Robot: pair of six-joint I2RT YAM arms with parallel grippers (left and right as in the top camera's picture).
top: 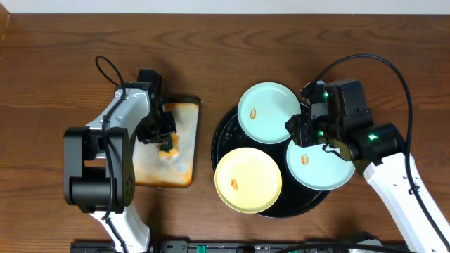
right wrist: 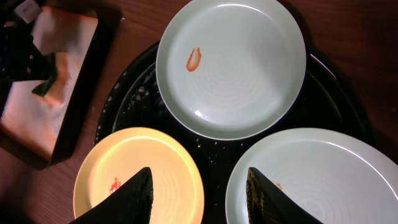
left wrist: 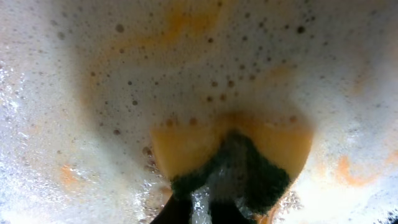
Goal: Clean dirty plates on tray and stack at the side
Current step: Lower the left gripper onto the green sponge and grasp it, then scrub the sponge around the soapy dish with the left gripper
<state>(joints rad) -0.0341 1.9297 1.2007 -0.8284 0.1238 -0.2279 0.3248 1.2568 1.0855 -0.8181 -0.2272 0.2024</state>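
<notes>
The black tray (top: 223, 137) holds three plates. A mint plate (top: 269, 112) lies at the back, a yellow plate (top: 247, 179) at the front left, and a second mint plate (top: 323, 165) at the right. Each has a small orange speck. My right gripper (top: 299, 130) hovers open and empty above the tray; in the right wrist view its fingers (right wrist: 199, 190) straddle the gap between the yellow plate (right wrist: 137, 171) and the right mint plate (right wrist: 329, 180). My left gripper (top: 166, 133) is shut on a yellow-and-green sponge (left wrist: 230, 155) pressed into foam.
The sponge sits on a rectangular orange-stained tray (top: 179, 158) full of white foam, left of the black tray; it also shows in the right wrist view (right wrist: 62, 56). The wooden table (top: 56, 56) surrounds both trays.
</notes>
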